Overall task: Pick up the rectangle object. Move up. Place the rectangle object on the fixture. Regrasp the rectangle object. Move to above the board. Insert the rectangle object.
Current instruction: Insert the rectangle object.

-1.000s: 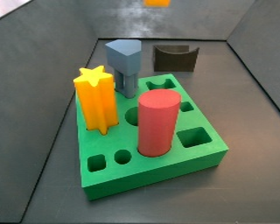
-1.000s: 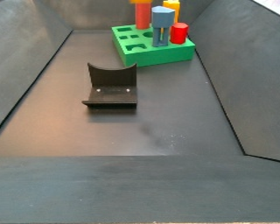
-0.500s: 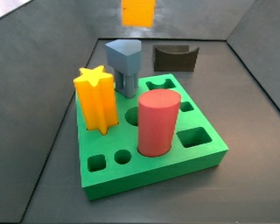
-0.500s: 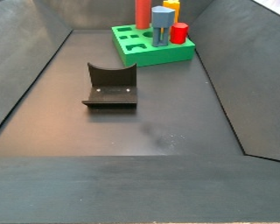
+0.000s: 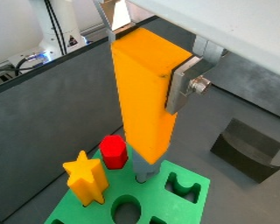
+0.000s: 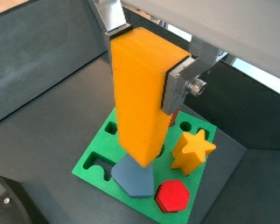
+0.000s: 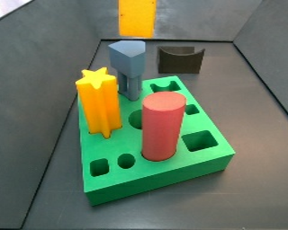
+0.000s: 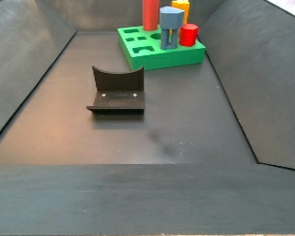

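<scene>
Moved: rectangle object has shifted sideways since a second ago, over the far end of the board.
Gripper: flat silver fingers clamped on the block's smooth upper sides, above the board.
Block: plain matte orange-yellow, square-ended, upright.
Board: thick green slab, shaped holes.
Fixture: dark notched bracket, well apart.

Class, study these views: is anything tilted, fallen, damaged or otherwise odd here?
Nothing stands out. The tool holds the orange block upright above the green board. The star post, red cylinder and grey-blue peg stand straight in the board. The fixture sits apart on the floor.
</scene>
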Motion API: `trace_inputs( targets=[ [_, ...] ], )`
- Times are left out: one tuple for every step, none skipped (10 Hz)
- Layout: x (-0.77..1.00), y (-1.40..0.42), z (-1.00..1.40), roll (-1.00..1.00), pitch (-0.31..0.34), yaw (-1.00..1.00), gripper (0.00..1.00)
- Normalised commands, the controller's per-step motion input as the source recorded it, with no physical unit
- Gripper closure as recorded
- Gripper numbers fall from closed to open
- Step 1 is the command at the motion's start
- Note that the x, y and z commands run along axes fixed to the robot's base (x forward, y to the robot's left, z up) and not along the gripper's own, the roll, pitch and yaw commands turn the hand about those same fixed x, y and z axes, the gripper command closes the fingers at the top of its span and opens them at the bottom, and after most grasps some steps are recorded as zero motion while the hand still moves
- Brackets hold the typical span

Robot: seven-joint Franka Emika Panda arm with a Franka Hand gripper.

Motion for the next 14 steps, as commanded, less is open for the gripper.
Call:
trace_inputs(
  targets=[
    [0.00,-0.02,0.00,0.00,0.000,0.00,1.00],
    [0.00,-0.03,0.00,0.00,0.000,0.00,1.00],
    [0.00,-0.07,-0.04,-0.03,-0.031,0.00,1.00],
    [0.05,-0.37,0.00,-0.01,-0.116,0.19,1.00],
    [0.36,-0.57,0.01,-0.01,-0.150,0.35,1.00],
    [0.44,-0.50,0.00,-0.02,-0.140,0.38,1.00],
    [0.51,-0.45,0.00,-0.05,-0.124,0.35,1.00],
    [0.60,-0.38,-0.03,-0.03,-0.103,0.30,1.00],
    [0.64,-0.27,-0.19,0.00,-0.120,0.27,1.00],
    [0.66,-0.18,-0.29,0.00,-0.170,0.20,1.00],
    [0.67,-0.16,-0.30,0.00,-0.179,0.18,1.00],
    [0.73,-0.13,-0.29,0.00,-0.173,0.13,1.00],
    [0.95,0.00,-0.04,0.00,-0.091,0.01,1.00],
    [1.00,0.00,0.00,0.00,-0.073,0.00,1.00]
  ],
)
